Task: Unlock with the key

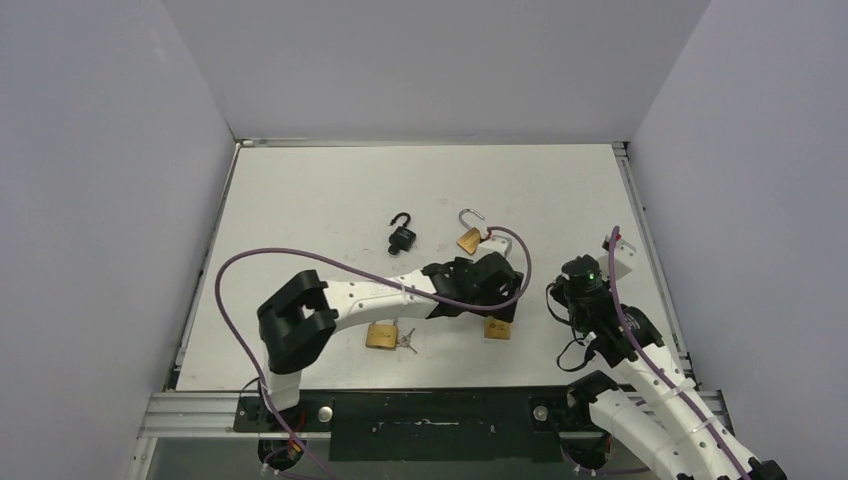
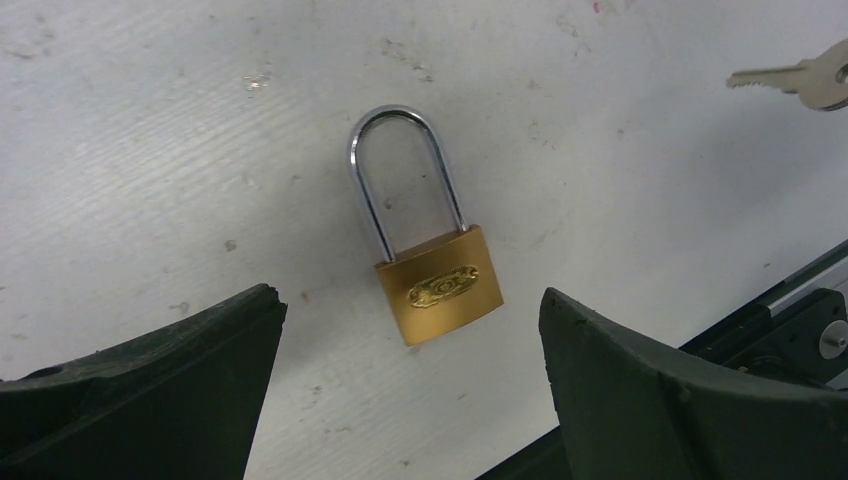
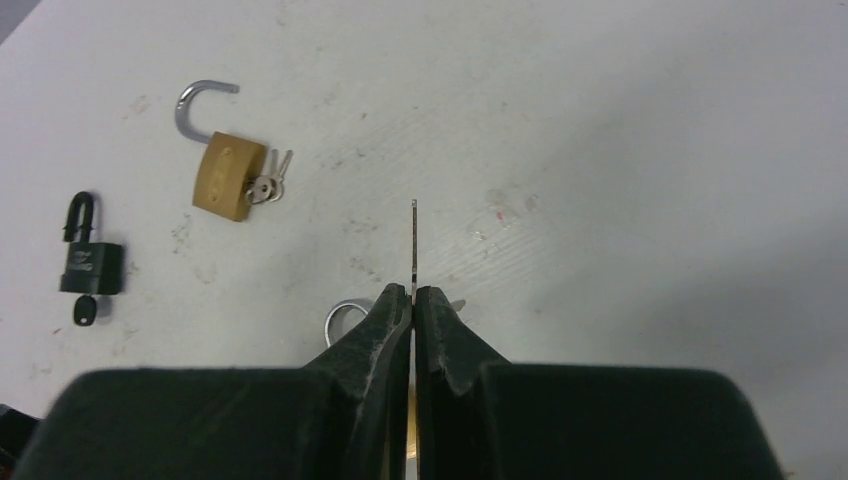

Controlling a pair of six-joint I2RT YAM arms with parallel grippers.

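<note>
Firmly pinched between the pressed-together fingers of the right gripper [image 3: 413, 295], the key [image 3: 413, 245] juts forward edge-on, a thin metal blade above the white table [image 1: 330, 190]. The closed brass padlock [image 2: 440, 290] lies flat near the table's front edge, framed by the widely spread fingers of the left gripper [image 2: 408, 298], which touch nothing.

Around them lie an open brass padlock [image 3: 228, 177] with a small bunch of keys [image 3: 268, 187] at its body, and a black padlock [image 3: 90, 265] with its shackle swung open and a black-headed key [image 3: 85, 310] at its base. Another brass padlock [image 1: 379, 336] sits under the left forearm, with keys [image 1: 406, 340] just beside it. The held silver key [image 2: 800, 78] shows at the edge of the left wrist view.

From overhead, the left arm stretches low across the table towards the centre-right and hides the closed padlock's shackle. The right arm bends up from its base, its wrist turned inward.

The closed padlock has a long chrome shackle with both legs seated in the body, and an oval emblem on its face.
</note>
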